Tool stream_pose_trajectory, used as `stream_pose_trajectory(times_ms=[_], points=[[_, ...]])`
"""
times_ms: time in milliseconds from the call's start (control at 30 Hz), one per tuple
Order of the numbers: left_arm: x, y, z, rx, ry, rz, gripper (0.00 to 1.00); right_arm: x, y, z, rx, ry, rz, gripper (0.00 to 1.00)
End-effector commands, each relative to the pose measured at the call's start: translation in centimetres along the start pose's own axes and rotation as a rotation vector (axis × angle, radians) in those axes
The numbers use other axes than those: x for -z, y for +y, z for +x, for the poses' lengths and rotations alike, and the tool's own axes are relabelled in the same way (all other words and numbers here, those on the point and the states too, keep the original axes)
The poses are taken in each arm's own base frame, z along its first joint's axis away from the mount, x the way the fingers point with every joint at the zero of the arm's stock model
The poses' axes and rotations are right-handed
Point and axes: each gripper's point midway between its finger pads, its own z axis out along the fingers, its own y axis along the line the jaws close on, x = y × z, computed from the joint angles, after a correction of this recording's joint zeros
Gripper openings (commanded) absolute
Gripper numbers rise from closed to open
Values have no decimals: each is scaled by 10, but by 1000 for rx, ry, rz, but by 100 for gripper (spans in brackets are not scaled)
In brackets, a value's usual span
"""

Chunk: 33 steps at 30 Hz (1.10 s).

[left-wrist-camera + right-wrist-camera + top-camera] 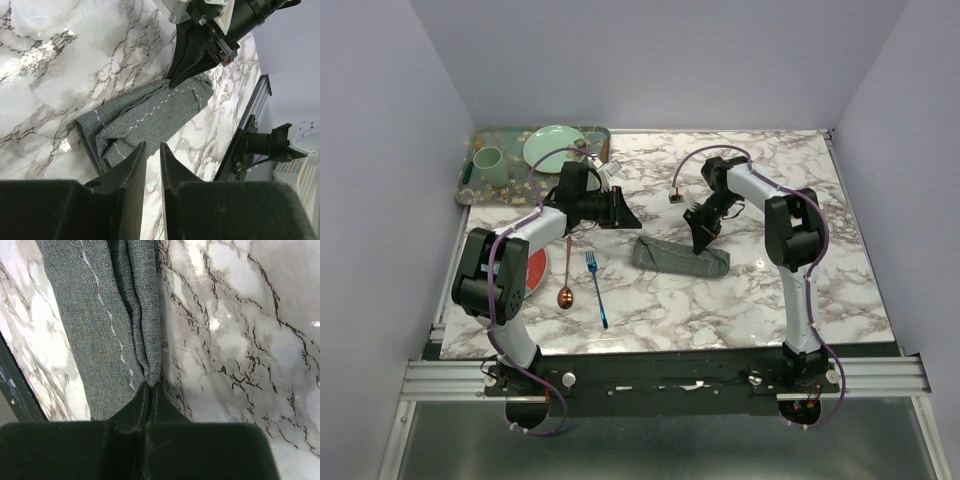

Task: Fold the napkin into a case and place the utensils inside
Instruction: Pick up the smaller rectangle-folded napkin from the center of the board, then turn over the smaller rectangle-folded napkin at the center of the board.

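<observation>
Your right gripper (150,388) is pressed together on a fold at the edge of the dark grey napkin (95,315), which lies bunched into a narrow strip on the marble table (740,300) directly under its fingertips. Your left gripper (152,151) hangs near the strip's other end, jaws a narrow gap apart with nothing between them. The blue fork (597,290) and copper spoon (566,282) lie side by side below that gripper, toward the left arm's base and well apart from the cloth.

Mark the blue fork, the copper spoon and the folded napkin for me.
blue fork (597,291): top view, middle of its handle.
copper spoon (568,268): top view, on the thin handle.
folded napkin (665,256): top view, left half of the cloth.
</observation>
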Motion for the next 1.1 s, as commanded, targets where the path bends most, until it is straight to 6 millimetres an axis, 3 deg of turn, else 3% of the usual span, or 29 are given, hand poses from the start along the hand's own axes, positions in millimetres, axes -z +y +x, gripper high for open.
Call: stream_pose_trajectory(times_ms=[0, 400, 600, 700, 733, 767, 833, 1067], points=[[2, 7, -9, -17, -19, -21, 25, 10, 7, -8, 49, -25, 27, 1], [15, 21, -21, -12, -41, -65, 25, 54, -7, -38, 182, -203, 363, 1], [20, 26, -26, -20, -46, -82, 25, 92, -25, -61, 231, -315, 609, 1], [22, 29, -27, -23, -46, -89, 25, 103, -35, -63, 247, -358, 720, 1], [24, 31, -28, -23, -50, -93, 25, 118, -36, -71, 276, -399, 785, 1], [25, 32, -28, -23, -52, -95, 25, 113, -37, -65, 277, -394, 797, 1], [27, 34, -30, -23, -58, -103, 25, 127, -38, -72, 319, -435, 883, 0], [38, 37, -25, -23, -65, -119, 25, 133, -34, -72, 359, -453, 993, 1]])
